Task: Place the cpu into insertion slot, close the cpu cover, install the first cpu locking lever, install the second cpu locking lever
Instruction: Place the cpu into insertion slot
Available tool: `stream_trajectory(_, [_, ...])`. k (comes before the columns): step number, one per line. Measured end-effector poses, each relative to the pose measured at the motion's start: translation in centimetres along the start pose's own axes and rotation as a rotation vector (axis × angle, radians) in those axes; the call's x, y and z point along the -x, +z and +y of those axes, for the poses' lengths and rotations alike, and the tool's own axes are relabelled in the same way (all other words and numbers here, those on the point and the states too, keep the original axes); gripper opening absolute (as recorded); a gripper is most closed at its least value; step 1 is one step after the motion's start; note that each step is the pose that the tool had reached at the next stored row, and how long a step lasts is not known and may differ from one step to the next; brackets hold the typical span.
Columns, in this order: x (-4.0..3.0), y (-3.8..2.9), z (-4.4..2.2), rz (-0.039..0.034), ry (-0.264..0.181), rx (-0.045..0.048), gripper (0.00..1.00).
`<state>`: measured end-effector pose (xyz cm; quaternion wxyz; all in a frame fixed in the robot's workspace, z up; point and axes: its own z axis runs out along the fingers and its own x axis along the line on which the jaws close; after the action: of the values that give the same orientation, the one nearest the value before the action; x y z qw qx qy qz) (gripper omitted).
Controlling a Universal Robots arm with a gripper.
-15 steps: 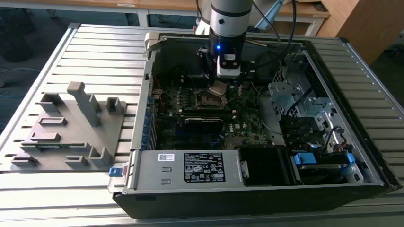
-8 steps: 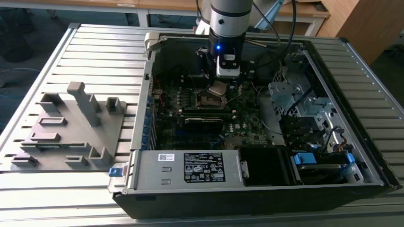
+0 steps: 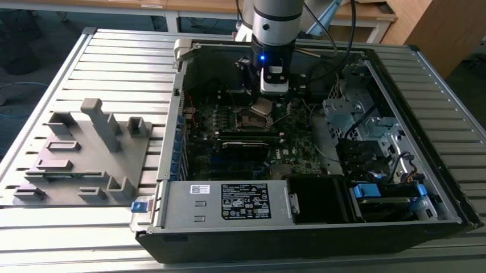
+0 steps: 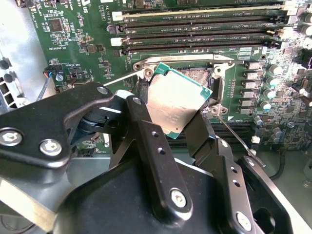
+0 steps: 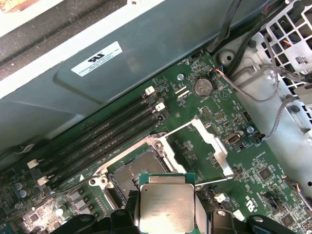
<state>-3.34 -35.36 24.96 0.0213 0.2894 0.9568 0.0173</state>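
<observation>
Clearly the gripper [image 4: 171,119] is clamped on the cpu [image 4: 178,100] by two opposite edges, holding it tilted just above the open slot [image 4: 195,77], cover [image 5: 214,146] swung back; light, stiff and probably fragile on its contact face, it is best gripped by those edges.

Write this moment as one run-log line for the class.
gripper: shut on small square silver-grey cpu | dark square metal-rimmed insertion slot: empty | thin silver metal-frame cpu cover: open
</observation>
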Motion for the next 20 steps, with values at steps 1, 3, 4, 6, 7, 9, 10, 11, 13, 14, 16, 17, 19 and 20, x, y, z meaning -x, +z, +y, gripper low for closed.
stream_trajectory(1, [0.00, 0.05, 0.00, 0.0000, 0.000, 0.0000, 0.54])
stream_trajectory(3, [0.00, 0.05, 0.00, 0.0000, 0.000, 0.0000, 0.54])
stream_trajectory(4, [0.00, 0.08, 0.00, 0.0000, 0.000, 0.0002, 0.54])
stream_trajectory(6, [0.00, 0.12, -0.01, 0.0000, 0.000, 0.0002, 0.54])
stream_trajectory(7, [-0.01, 0.25, -0.01, 0.0000, 0.000, -0.0001, 0.54])
stream_trajectory(9, [-0.01, 0.34, -0.02, 0.0000, 0.000, 0.0000, 0.54])
stream_trajectory(10, [-0.01, 0.35, -0.02, 0.0000, 0.000, -0.0001, 0.54])
stream_trajectory(11, [-0.01, 0.37, -0.02, 0.0000, 0.000, 0.0001, 0.54])
stream_trajectory(13, [-0.01, 0.41, -0.02, -0.0001, 0.000, -0.0002, 0.54])
stream_trajectory(14, [-0.01, 0.41, -0.02, -0.0001, 0.000, -0.0003, 0.54])
stream_trajectory(16, [-0.02, 0.41, -0.02, 0.0004, 0.000, -0.0007, 0.54])
stream_trajectory(17, [-0.02, 0.41, -0.02, 0.0009, 0.000, -0.0010, 0.54])
stream_trajectory(19, [-0.01, 0.41, -0.02, 0.0019, 0.000, -0.0016, 0.54])
stream_trajectory(20, [-0.01, 0.41, -0.02, 0.0024, 0.000, -0.0020, 0.54])
